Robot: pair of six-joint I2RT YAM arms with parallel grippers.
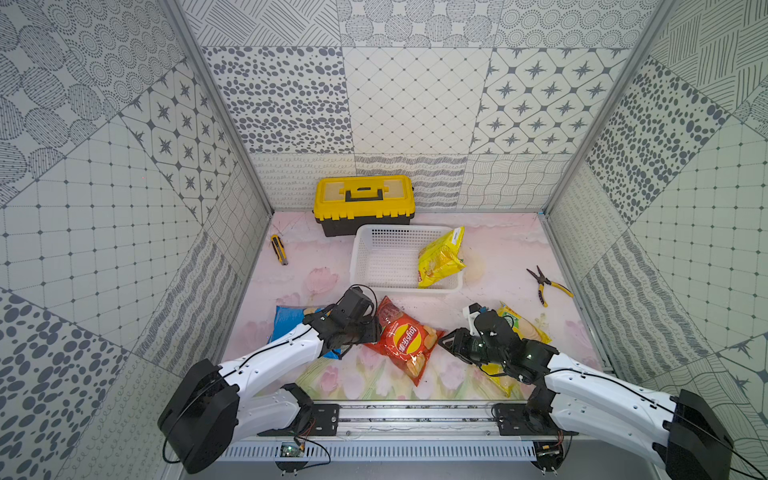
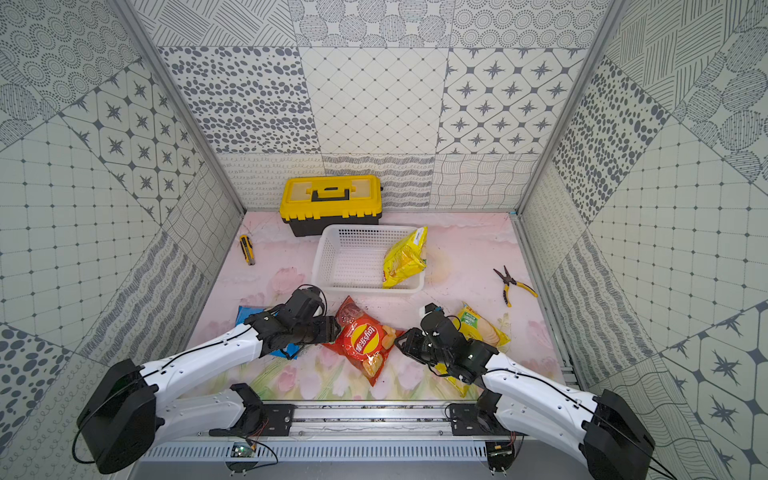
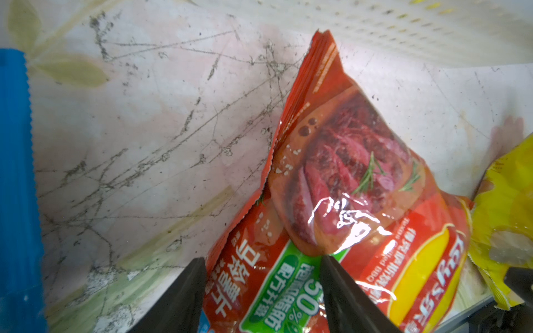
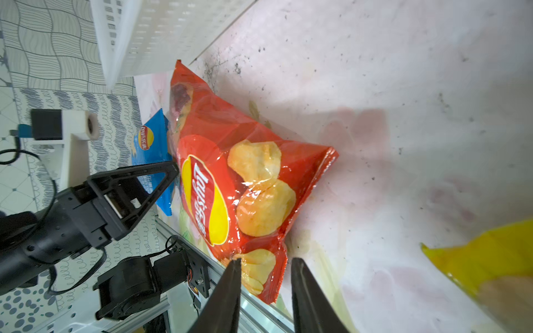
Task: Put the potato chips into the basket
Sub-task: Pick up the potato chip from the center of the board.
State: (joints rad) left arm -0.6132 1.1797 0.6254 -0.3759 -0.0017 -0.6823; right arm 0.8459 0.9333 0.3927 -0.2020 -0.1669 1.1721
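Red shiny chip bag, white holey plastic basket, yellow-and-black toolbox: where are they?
Red shiny chip bag [image 1: 405, 338]: in a top view, round logo.
White holey plastic basket [image 1: 388, 262]: in a top view, bare bottom.
Yellow-and-black toolbox [image 1: 365, 194]: in a top view, black handle.

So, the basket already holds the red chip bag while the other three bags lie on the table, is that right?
Not quite: both top views show a yellow bag in the basket. The red bag lies on the table with the blue bag and the second yellow bag.
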